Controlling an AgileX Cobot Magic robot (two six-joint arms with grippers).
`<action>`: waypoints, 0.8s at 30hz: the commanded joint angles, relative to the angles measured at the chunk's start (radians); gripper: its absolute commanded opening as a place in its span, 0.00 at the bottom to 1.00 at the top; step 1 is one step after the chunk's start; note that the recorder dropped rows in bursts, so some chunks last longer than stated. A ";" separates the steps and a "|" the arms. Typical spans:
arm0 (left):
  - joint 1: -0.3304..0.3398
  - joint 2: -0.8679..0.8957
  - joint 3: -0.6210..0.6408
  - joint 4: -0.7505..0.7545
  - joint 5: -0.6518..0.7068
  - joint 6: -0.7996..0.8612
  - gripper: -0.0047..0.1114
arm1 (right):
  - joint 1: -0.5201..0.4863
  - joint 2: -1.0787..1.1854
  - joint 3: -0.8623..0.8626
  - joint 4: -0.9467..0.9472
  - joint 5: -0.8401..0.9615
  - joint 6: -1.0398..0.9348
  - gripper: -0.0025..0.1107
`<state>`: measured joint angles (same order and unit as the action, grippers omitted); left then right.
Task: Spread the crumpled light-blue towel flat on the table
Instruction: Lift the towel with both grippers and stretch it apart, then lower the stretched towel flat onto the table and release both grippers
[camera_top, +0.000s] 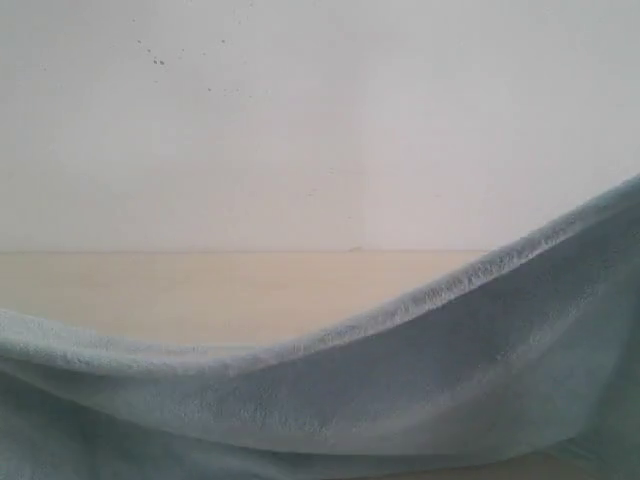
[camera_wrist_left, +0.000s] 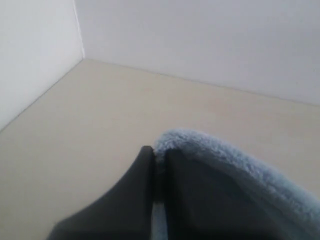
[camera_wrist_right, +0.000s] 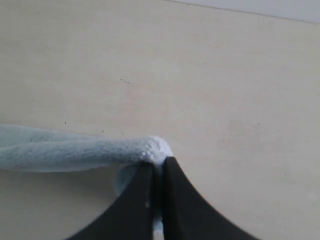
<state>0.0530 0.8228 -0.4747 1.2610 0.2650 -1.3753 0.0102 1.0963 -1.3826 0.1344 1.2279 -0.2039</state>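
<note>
The pale light-blue towel (camera_top: 400, 380) hangs lifted in a sagging curve across the front of the exterior view, its top edge low at the left and rising to the right edge. Neither gripper shows in that view. In the left wrist view my left gripper (camera_wrist_left: 159, 155) is shut on the towel (camera_wrist_left: 235, 160), which bulges out past the black fingers above the table (camera_wrist_left: 100, 115). In the right wrist view my right gripper (camera_wrist_right: 157, 167) is shut on a towel (camera_wrist_right: 70, 150) corner, whose edge stretches away sideways above the table (camera_wrist_right: 210, 75).
The beige table (camera_top: 200, 285) runs back to a white wall (camera_top: 320, 120) behind the towel. In the left wrist view a white wall (camera_wrist_left: 200, 40) meets another white side wall (camera_wrist_left: 30, 50) at the table's corner.
</note>
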 joint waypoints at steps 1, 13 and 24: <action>-0.007 -0.127 0.009 -0.233 -0.083 0.202 0.07 | 0.002 -0.017 0.056 0.028 -0.007 -0.013 0.02; -0.052 0.411 -0.253 -0.177 -0.438 0.323 0.07 | 0.002 0.240 0.260 0.021 -0.623 -0.028 0.02; -0.052 0.527 -0.699 -0.181 -0.435 0.306 0.07 | 0.000 0.369 -0.246 -0.001 -0.482 -0.103 0.02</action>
<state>0.0040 1.3613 -1.1907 1.0896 -0.1805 -1.0531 0.0102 1.4647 -1.5959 0.1508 0.6485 -0.2840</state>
